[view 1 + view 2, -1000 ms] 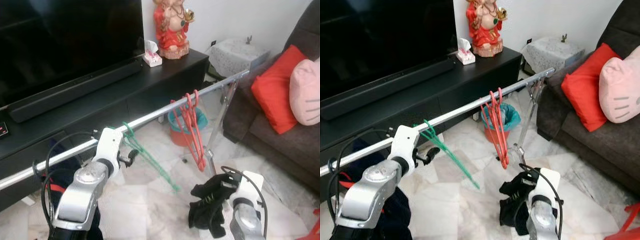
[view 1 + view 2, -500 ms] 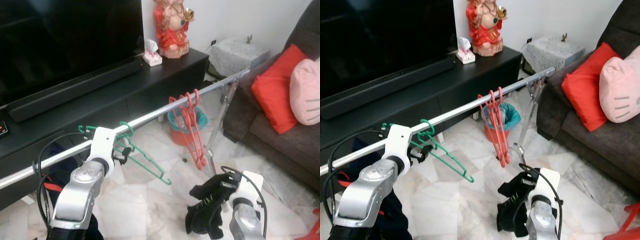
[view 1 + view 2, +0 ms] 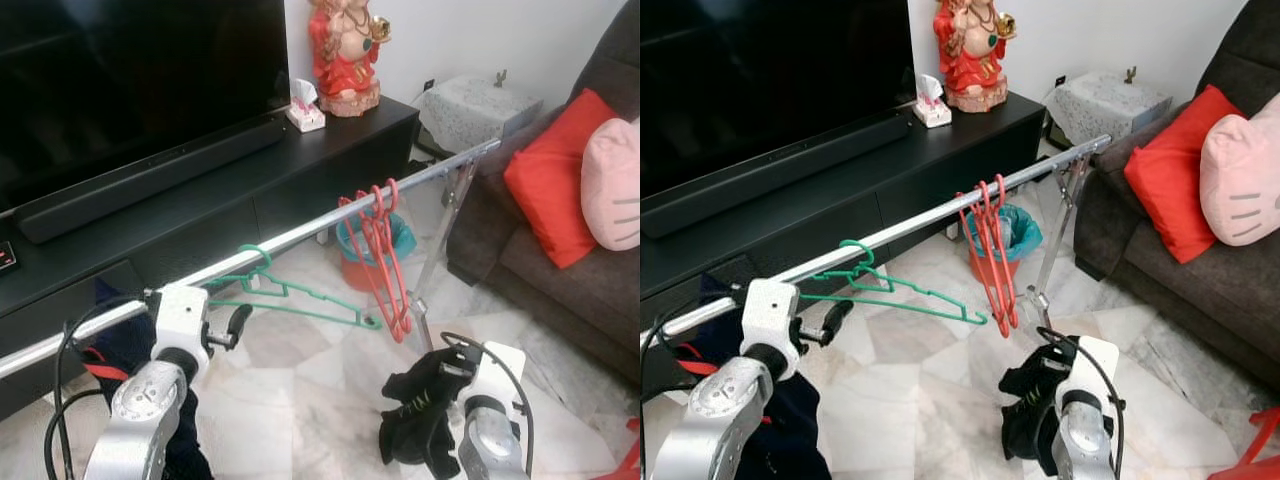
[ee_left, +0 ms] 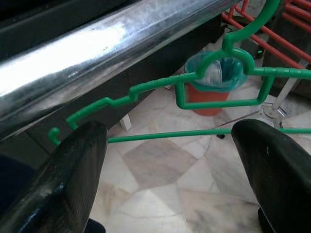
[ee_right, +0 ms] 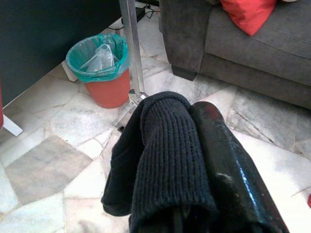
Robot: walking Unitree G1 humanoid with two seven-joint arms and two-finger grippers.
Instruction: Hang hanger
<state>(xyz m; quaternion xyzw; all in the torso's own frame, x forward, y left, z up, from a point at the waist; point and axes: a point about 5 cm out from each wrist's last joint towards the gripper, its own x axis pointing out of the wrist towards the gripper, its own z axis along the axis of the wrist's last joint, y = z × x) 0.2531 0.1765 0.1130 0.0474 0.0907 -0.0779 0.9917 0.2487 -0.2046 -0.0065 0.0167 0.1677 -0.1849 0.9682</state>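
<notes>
Your thin green plastic hanger (image 3: 300,300) hooks over the shiny metal rail (image 3: 300,235), long axis roughly level. Left gripper (image 4: 170,160) gapes, holding nothing. Right gripper (image 5: 194,194) clamps a black knit garment (image 5: 155,160).

Camera layout: one head stereo pair, two wrist cameras.
Both eye views look forward and down from head height, sharing the rail (image 3: 330,226), TV cabinet (image 3: 300,160) and sofa (image 3: 560,270). The left wrist view sits close under the rail, facing the green hanger (image 4: 214,82) and bin (image 4: 214,82). The right wrist view faces the floor (image 5: 48,160), with the same bin beyond.
</notes>
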